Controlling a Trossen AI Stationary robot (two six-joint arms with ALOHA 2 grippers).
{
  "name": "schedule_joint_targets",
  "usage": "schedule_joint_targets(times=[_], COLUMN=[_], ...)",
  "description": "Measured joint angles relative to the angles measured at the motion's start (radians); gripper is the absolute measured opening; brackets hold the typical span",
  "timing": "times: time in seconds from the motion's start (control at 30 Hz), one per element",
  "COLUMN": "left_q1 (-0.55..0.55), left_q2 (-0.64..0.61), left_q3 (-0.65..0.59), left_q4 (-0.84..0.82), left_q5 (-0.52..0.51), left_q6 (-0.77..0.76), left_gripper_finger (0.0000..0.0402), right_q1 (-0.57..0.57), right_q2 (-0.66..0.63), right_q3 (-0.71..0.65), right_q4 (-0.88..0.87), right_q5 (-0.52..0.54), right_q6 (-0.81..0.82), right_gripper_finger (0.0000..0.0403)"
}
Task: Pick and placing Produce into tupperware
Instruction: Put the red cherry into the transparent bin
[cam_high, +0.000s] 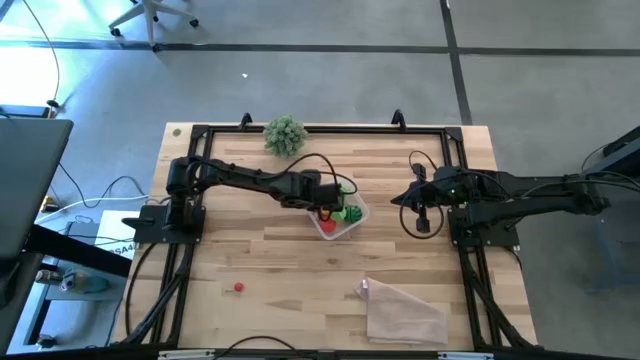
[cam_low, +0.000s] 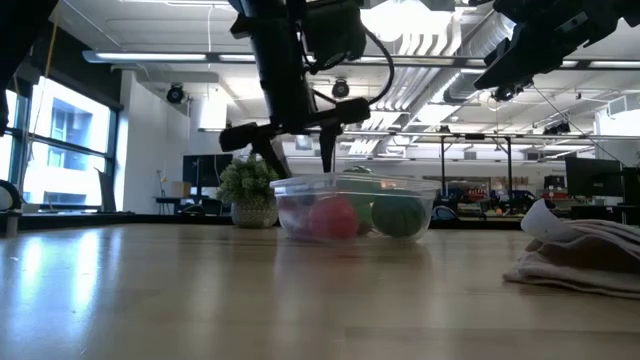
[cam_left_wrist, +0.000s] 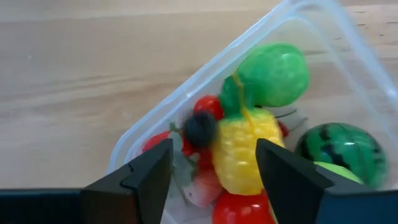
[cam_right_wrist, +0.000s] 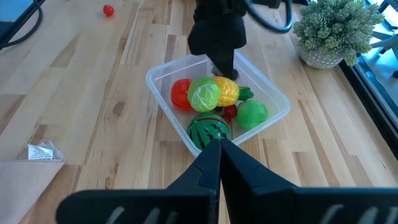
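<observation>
Risk, tub: I judge the main hazard to be the left gripper (cam_high: 322, 207) dragging the tub (cam_high: 352, 226) as it lifts out. It hangs right over the tub's left side, and a finger (cam_left_wrist: 144, 180) catching the rim would shove or tip the light container.
Risk, pile: the produce is heaped. A yellow fruit (cam_left_wrist: 244, 149) sits high on the others with a small dark berry (cam_left_wrist: 199, 127) beside it, and a knock from the fingers could roll either over the wall onto the desk (cam_high: 260, 270).
Risk, stray: a red berry (cam_high: 239, 288) lies alone on the desk, well apart from the tub. It is tiny and round, so I expect a pinch slightly off centre would send it rolling away.
Left jaws: parted fairly wide above the tub; nothing sits between them, and I see no contact with the fruit below.
Right jaws: the right gripper (cam_right_wrist: 219, 151) is pressed shut and empty, parked off to the tub's right and pointing toward it.
Produce: in the tub I count a red fruit (cam_right_wrist: 181, 94), a pale green ball (cam_right_wrist: 205, 95), a striped melon (cam_right_wrist: 208, 131) and a green fruit (cam_right_wrist: 252, 114), besides the yellow one.
Tub: mid-desk, upright, between the two arms.
Other: a potted plant (cam_high: 285, 134) at the far edge and a folded cloth (cam_high: 403, 312) at the near edge, both away from the work.
</observation>
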Motion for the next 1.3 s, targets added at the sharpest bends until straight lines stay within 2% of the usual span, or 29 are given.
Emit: schedule_joint_targets(times=[0.23, 0.33, 0.43, 0.6, 0.67, 0.8, 1.07, 1.3], left_q1=[0.000, -0.006, -0.014, -0.040, -0.067, -0.160, -0.412, -0.605], left_q2=[-0.001, -0.001, -0.001, -0.002, -0.002, -0.002, -0.087, -0.162], left_q3=[0.148, 0.226, 0.292, 0.349, 0.350, 0.350, 0.294, 0.147], left_q4=[-0.162, -0.277, -0.399, -0.591, -0.681, -0.809, -0.803, -0.802], left_q5=[-0.005, 0.039, 0.149, 0.430, 0.477, 0.424, 0.199, 0.171], left_q6=[0.040, 0.035, 0.010, -0.146, -0.209, -0.310, -0.580, -0.966], left_gripper_finger=[0.0223, 0.0223, 0.0223, 0.0223, 0.0223, 0.0223, 0.0223, 0.0223], right_q1=[0.000, 0.000, 0.000, 0.000, 0.000, 0.000, 0.000, 0.000], right_q2=[0.000, 0.000, 0.000, 0.000, 0.000, 0.000, 0.000, 0.000], right_q3=[0.000, 0.000, 0.000, 0.000, 0.000, 0.000, 0.000, 0.000], right_q4=[0.000, 0.000, 0.000, 0.000, 0.000, 0.000, 0.003, 0.001], right_q5=[0.000, 0.000, 0.000, 0.000, 0.000, 0.000, 0.000, 0.000], right_q6=[0.000, 0.000, 0.000, 0.000, 0.000, 0.000, 0.000, 0.000], right_gripper_finger=[0.0000, 0.0000, 0.0000, 0.0000, 0.0000, 0.0000, 0.0000, 0.0000])
